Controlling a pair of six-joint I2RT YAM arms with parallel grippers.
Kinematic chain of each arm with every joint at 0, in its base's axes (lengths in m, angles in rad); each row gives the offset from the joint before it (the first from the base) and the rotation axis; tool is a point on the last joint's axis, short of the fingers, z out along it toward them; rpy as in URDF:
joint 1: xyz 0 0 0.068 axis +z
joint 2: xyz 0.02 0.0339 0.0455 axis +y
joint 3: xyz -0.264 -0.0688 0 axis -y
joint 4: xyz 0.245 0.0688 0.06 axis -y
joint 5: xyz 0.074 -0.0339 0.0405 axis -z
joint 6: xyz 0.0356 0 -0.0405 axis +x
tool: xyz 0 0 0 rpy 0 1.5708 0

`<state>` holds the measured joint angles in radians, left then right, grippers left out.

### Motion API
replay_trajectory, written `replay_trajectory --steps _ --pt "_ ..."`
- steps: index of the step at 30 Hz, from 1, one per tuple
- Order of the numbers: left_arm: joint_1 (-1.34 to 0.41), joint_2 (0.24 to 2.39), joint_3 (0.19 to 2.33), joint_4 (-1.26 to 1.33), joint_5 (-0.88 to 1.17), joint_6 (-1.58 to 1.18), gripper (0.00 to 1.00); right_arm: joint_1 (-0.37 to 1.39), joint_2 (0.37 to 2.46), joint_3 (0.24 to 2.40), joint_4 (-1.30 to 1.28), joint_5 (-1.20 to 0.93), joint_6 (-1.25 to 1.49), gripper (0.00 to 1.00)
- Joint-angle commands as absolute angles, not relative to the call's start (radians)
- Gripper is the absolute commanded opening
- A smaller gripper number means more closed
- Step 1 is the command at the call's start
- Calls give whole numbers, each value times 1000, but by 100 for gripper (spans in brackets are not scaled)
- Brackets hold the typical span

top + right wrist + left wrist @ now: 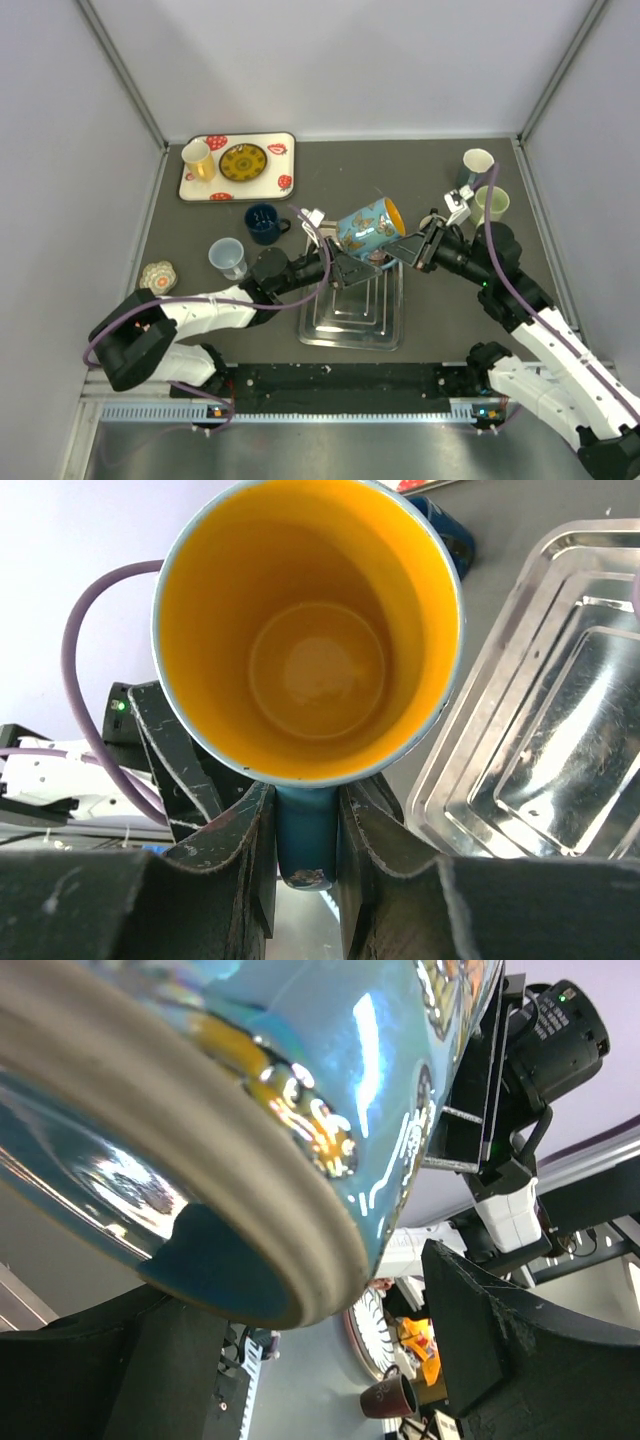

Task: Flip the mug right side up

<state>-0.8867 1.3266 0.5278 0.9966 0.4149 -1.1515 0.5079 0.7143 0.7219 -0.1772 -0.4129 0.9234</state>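
The mug [368, 228] is light blue with butterfly prints and a yellow inside. It hangs on its side above the metal tray [350, 318], mouth toward the right. In the right wrist view I look straight into the mug [305, 630], and my right gripper [305, 845] is shut on its blue handle [305, 825]. In the top view my right gripper [405, 247] sits at the mug's rim side. My left gripper [345, 262] stands open under the mug's base end. In the left wrist view the mug's base [250, 1110] fills the space over my left gripper [300, 1295], clear of the right finger.
A white strawberry tray [236, 176] at the back left holds a yellow cup [198, 160] and a plate [243, 162]. A dark blue mug [264, 222], a pale blue cup [228, 257] and a small floral dish [158, 275] stand left. Two cups [478, 162] [490, 203] stand right.
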Motion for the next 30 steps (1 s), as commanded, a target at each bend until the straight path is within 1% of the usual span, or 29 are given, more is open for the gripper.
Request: replay_trajectory --steps 1,5,8,9,10,13,15,20,22,24,26,27,29,30 --pt "-893 1310 555 1088 347 -1143 80 528 690 723 147 -431 986 0" --pt "-891 1281 509 1158 252 -1150 79 543 692 683 230 -456 1046 0" --pt "-893 1273 495 1252 203 -1152 72 563 693 670 241 -453 1048 0" --pt "-893 1273 495 1288 199 -1151 65 572 698 664 242 -454 1048 0" --pt "-891 1273 495 1299 199 -1150 61 574 699 661 244 -459 1048 0" --pt "-891 1275 508 1331 196 -1150 46 581 698 644 242 -465 1046 0" --pt "-890 1276 512 1341 202 -1157 45 583 696 626 247 -471 1046 0" --pt "-885 1270 506 1399 206 -1180 56 588 692 580 276 -512 1063 0" --pt "-879 1267 506 1420 212 -1189 57 587 692 566 299 -531 1072 0" --pt "-873 1266 515 1433 234 -1189 53 588 690 554 308 -535 1078 0" --pt "-874 1262 525 1433 250 -1186 46 589 690 555 304 -540 1074 0" --pt "-873 1262 529 1434 262 -1186 34 589 690 555 302 -541 1069 0" --pt "-871 1261 529 1434 265 -1189 17 589 689 560 285 -541 1059 0" --pt "-870 1259 526 1436 264 -1190 2 589 687 561 282 -540 1055 0"
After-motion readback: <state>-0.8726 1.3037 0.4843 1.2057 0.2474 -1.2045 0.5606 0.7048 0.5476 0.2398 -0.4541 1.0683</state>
